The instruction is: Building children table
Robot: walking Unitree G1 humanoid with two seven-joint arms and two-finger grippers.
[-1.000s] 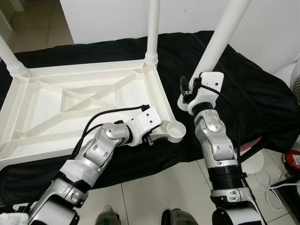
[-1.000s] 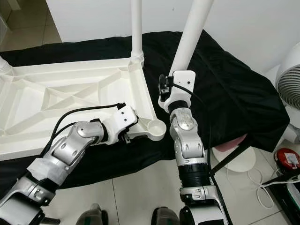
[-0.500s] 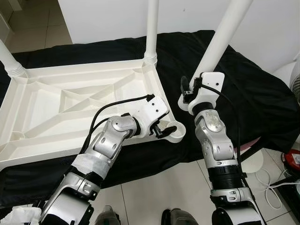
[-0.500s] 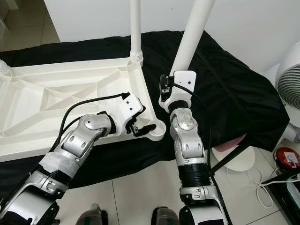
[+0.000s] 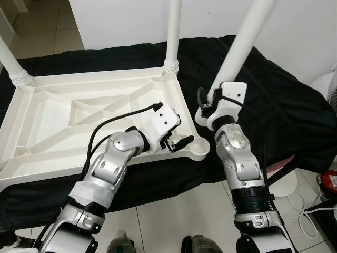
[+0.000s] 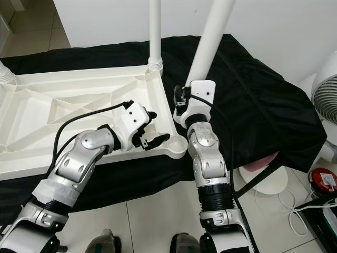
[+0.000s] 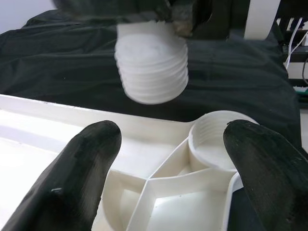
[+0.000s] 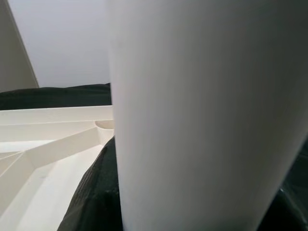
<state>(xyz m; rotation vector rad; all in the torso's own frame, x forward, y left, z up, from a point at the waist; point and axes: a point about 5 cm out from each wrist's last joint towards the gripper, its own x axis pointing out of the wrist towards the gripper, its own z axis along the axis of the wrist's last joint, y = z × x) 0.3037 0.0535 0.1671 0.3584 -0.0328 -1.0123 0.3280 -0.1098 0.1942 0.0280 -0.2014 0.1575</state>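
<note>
The loose table leg [image 5: 243, 46] runs out past the top edge, so its far end can't be seen. The right gripper [image 5: 204, 103] is mostly hidden behind its wrist mount and the leg. In the left wrist view the leg's threaded end [image 7: 151, 65] is blurred. The upturned tabletop [image 5: 79, 113] is cut off at the left edge.

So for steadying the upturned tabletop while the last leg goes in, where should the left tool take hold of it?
Probably the raised side rim of the tabletop just beside the empty threaded socket, approached from above and the robot's side. That rim is a thin upright wall the open fingers of the left tool can straddle, and it keeps the socket free for the leg in the right tool.
</note>
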